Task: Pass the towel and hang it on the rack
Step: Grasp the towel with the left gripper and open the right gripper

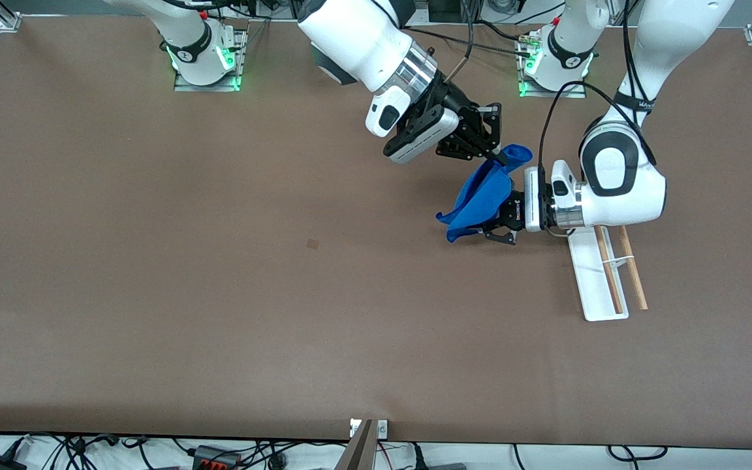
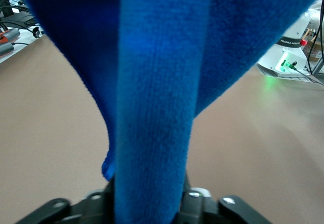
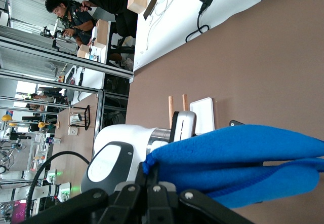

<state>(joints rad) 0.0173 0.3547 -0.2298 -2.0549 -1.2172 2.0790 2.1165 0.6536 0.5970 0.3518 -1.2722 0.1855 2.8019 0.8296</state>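
The towel (image 1: 484,192) is hanging above the table (image 1: 219,294), pinched by the right gripper (image 1: 495,155), with the left gripper (image 1: 495,225) closing on it. The rack (image 1: 601,274) is standing beside them, toward the left arm's end.

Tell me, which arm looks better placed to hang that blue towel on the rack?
The left, probably: its gripper is closing on the towel right beside the rack. The right gripper pinches the towel's upper end, farther away.

high front camera overlooks the whole table (image 1: 154,294); both wrist cameras sit close on the towel (image 1: 480,192), shared by all views
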